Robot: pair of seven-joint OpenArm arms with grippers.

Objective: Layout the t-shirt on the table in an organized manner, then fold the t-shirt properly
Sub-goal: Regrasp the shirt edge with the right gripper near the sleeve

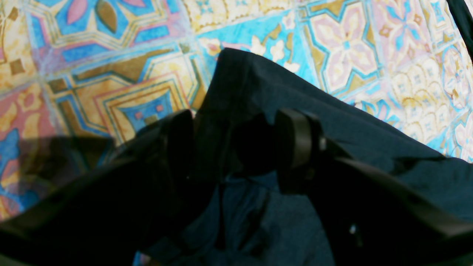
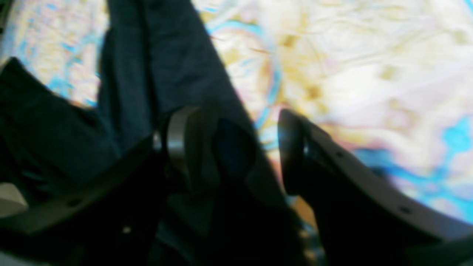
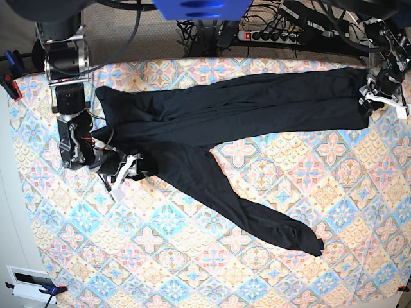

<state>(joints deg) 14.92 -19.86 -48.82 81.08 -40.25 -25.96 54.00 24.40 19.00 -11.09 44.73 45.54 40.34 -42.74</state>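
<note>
The black t-shirt (image 3: 212,122) lies stretched across the far half of the table (image 3: 192,256). One long part reaches to the far right, and another runs diagonally toward the front right. My left gripper (image 3: 374,96) is at the shirt's far-right end. In the left wrist view its jaws (image 1: 238,147) stand wide apart over the dark fabric (image 1: 258,85), open. My right gripper (image 3: 127,168) sits at the shirt's near-left edge. In the blurred right wrist view it (image 2: 236,151) is open, with a strip of fabric (image 2: 173,55) running down against the left finger (image 2: 183,140).
A power strip (image 3: 273,35) and cables lie beyond the table's far edge. A round black object (image 3: 64,59) stands by the far-left corner. Clamps (image 3: 9,83) hold the cloth at the left edge. A white box (image 3: 29,282) sits at the front left.
</note>
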